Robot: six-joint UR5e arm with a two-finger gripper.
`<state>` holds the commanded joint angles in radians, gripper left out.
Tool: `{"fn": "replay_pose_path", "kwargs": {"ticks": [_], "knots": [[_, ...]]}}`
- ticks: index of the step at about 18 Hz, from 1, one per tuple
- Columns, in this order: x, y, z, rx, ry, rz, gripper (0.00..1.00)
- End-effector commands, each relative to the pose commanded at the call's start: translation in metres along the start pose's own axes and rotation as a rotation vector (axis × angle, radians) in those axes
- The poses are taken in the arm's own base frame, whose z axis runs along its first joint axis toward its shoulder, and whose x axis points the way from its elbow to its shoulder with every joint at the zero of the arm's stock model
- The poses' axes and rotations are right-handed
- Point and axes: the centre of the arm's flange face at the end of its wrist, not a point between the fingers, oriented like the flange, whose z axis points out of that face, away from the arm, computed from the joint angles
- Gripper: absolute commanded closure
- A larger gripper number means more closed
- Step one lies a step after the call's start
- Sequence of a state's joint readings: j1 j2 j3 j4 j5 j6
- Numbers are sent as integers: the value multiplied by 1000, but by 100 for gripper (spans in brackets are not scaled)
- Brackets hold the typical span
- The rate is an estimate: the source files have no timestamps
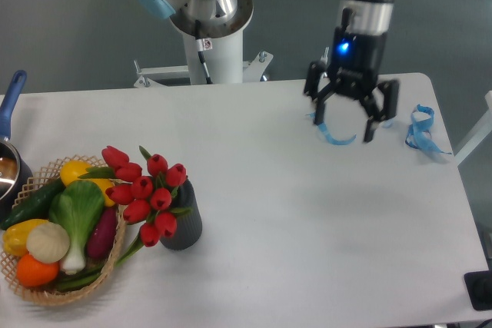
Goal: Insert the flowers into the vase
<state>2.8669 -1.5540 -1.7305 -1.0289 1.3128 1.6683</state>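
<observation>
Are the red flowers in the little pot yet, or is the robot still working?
It looks nearly done: the flowers stand with their stems down in the vase, leaning toward the basket. The gripper is open, holds nothing, and hangs far off over the table. Nothing seems left except perhaps straightening the bunch.

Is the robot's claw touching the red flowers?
Apart. The camera view shows the tool open near the table's far right side, with a wide stretch of bare white table between it and the flowers, which sit at the vase.
</observation>
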Motion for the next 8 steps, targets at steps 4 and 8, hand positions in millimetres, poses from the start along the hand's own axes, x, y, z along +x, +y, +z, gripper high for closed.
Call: {"fn": "replay_pose_path", "kwargs": {"ticks": [4, 8], "knots": [[7, 47, -22, -29, 59, 114, 0], [20, 65, -27, -35, 69, 177, 0]]}}
